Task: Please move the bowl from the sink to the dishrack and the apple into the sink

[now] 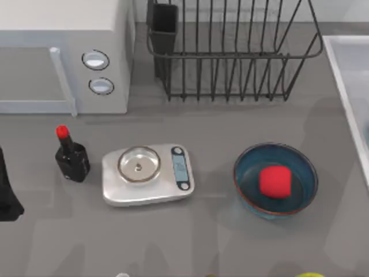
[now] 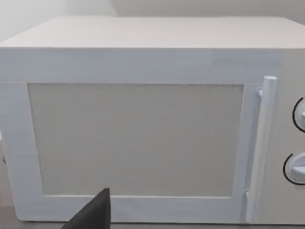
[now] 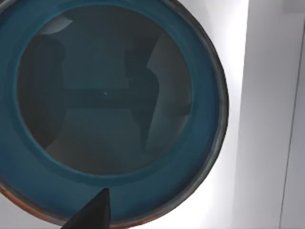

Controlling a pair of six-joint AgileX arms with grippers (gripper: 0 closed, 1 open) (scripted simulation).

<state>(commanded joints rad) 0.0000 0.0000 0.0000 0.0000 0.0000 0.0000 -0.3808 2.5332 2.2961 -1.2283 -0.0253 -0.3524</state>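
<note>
From above, a large black wire dishrack of thin upright bars stands at the far side of the grey table. Its long axis runs left to right, and its dark rectangular utensil cup is at its left corner. To its left is a white box microwave with two round knobs. The pale white-grey rectangular sink lies along the right edge, its long side running from far to near. In front of the dishrack, right of centre, a round teal-blue look-alike bowl sits upright on the table, well apart from the sink. The small bright-red blocky apple rests in its middle and has no clear long axis. A silver kitchen scale with a round pan stands left of this bowl. Further left is a black bottle with a red cap. The dark left arm is at the left edge.

In the left wrist view, a dark part of the left gripper faces the microwave's door and upright handle. I cannot tell whether this gripper is spread or pressed together.

In the right wrist view, the bowl, round, deep, teal-blue and thinly rimmed in red-brown, sits upright on the sink's pale floor beside one raised wall. Its mouth faces the camera, and being round it has no long axis. A dark part of the right gripper hangs above the bowl's rim. I cannot tell the state of this gripper, nor whether it touches the bowl.
</note>
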